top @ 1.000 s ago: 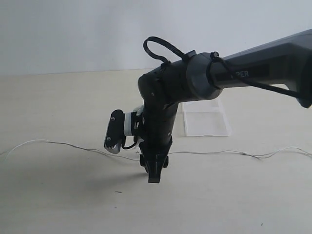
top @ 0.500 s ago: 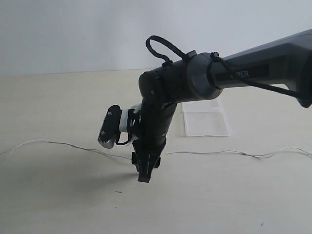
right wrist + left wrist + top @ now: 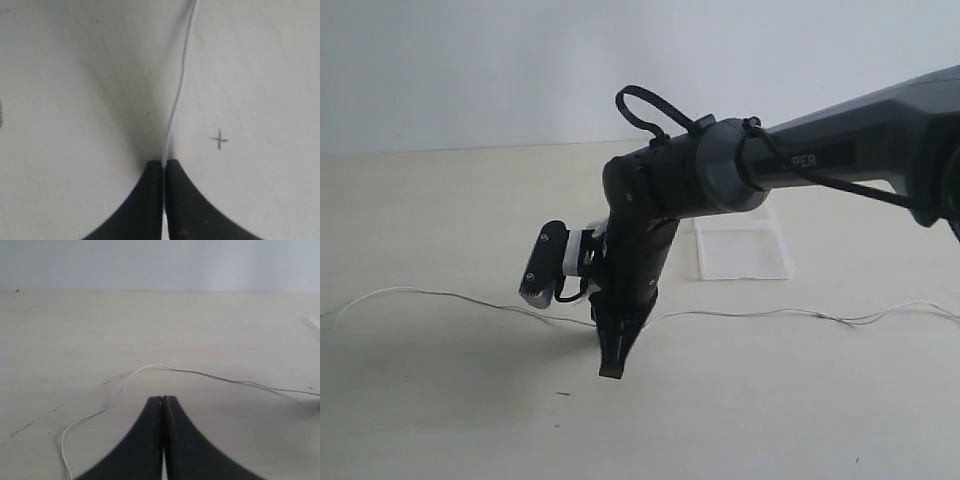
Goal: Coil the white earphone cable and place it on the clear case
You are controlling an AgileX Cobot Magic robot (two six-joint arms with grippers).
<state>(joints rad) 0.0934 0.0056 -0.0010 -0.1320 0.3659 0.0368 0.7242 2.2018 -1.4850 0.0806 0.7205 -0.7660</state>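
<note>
The white earphone cable (image 3: 450, 295) lies stretched left to right across the table and passes behind my right gripper (image 3: 610, 370), which hangs tilted at mid-table. In the right wrist view the cable (image 3: 179, 85) runs straight into the slit between the shut jaws of the right gripper (image 3: 163, 162). The clear case (image 3: 742, 248) lies flat behind the arm, beyond the cable. My left gripper (image 3: 163, 398) is shut with nothing in it. A curved stretch of the cable (image 3: 150, 367) lies on the table just past its tips. The earbuds do not show.
The right arm (image 3: 820, 155) reaches in from the right, above the case. A small pencilled cross (image 3: 219, 140) marks the table beside the right gripper. The table is bare pale wood with a plain wall behind.
The right gripper's tip has swung a little to the left and tilted more. The cable on the table and the case have hardly moved.
</note>
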